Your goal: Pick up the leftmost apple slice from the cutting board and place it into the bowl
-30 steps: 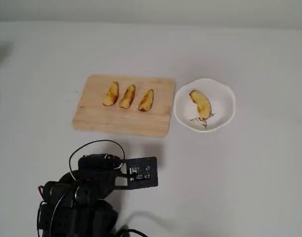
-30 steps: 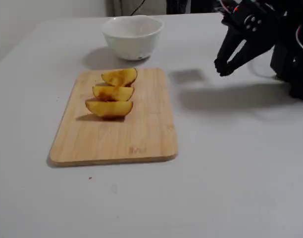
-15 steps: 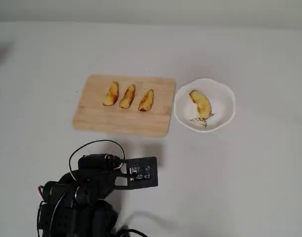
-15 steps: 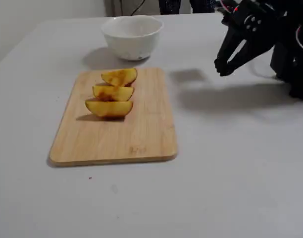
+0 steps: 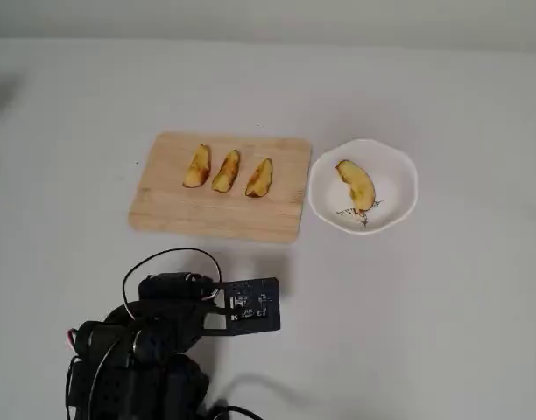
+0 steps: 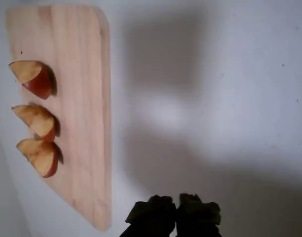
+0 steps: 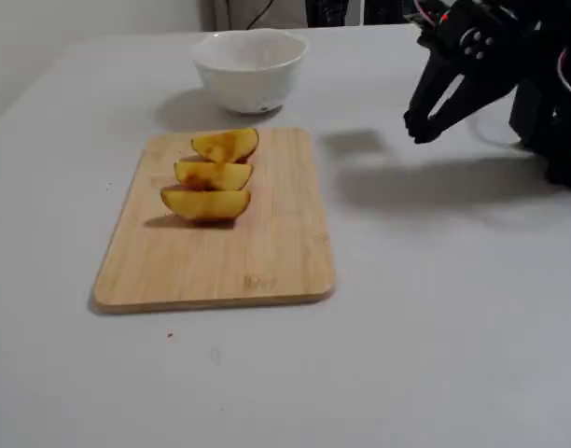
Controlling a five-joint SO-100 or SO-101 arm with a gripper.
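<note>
Slice: the leftmost slice in the overhead view lies on the board's far half, first of a row of three; in the fixed view it is the nearest one.
Other slices: two beside it, close but apart; a fourth lies in the bowl.
Board: the board sits mid-counter, its right edge just beside the bowl.
Bowl inside: bottom hidden in the fixed view; only the outer wall and part of the inner wall show.
Claw: the claw hangs above bare counter, well apart from the board, tips together, holding nothing.
Wrist view: only the claw's tips show at the bottom edge; the board lies at the left.
Arm: its dark mass covers the claw in the overhead view.
</note>
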